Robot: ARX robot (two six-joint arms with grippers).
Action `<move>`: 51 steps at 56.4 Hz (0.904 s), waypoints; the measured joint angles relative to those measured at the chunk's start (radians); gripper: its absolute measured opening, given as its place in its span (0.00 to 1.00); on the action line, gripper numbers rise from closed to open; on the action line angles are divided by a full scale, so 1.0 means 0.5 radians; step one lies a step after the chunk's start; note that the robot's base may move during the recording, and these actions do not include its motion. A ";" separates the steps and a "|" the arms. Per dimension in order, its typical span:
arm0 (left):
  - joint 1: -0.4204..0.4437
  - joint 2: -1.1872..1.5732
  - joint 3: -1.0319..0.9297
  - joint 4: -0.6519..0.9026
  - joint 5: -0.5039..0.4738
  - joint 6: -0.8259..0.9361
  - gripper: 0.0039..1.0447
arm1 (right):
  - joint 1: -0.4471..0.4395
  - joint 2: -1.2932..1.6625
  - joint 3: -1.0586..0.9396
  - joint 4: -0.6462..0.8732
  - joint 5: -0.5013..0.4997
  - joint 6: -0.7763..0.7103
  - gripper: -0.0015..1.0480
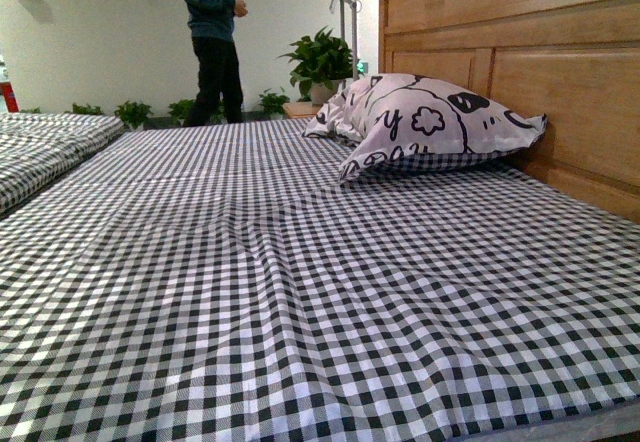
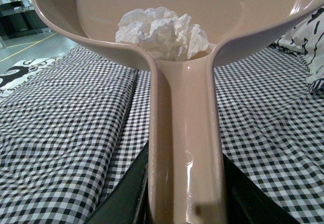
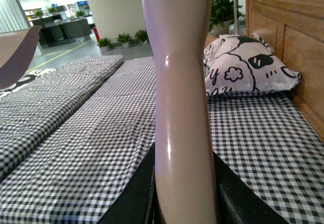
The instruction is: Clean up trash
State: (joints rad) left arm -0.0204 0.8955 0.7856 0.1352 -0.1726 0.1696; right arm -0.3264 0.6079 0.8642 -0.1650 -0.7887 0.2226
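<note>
From the front, a bed covered in a black-and-white checked cotton sheet (image 1: 300, 292) fills the picture, with a white pillow printed with black cartoon figures (image 1: 430, 122) lying against the wooden headboard (image 1: 520, 72); a person in dark clothes (image 1: 212, 37) stands beyond the bed beside green potted plants (image 1: 322, 60), and neither arm appears here. In the left wrist view, the crumpled white wad of tissue paper (image 2: 162, 33) sits inside the pan of a beige-pink plastic dustpan (image 2: 185, 133), resting at the back of the pan where the long handle begins; the left gripper (image 2: 185, 203) is clamped on that handle, its dark fingers (image 2: 124, 196) pressed against either side, and the dustpan is lifted above the checked sheet. In the right wrist view, a smooth beige-pink plastic handle (image 3: 185, 107) rises upright through the middle of the picture, and the right gripper (image 3: 185, 203) is closed around its lower part with its black fingers (image 3: 134, 196) touching both sides; the printed pillow and headboard lie behind it.
</note>
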 joint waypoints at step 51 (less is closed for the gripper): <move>0.002 0.000 0.000 -0.001 0.001 0.000 0.26 | 0.001 0.000 0.001 0.000 0.001 -0.003 0.19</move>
State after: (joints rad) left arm -0.0196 0.8955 0.7856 0.1349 -0.1722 0.1696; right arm -0.3260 0.6079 0.8646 -0.1650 -0.7883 0.2211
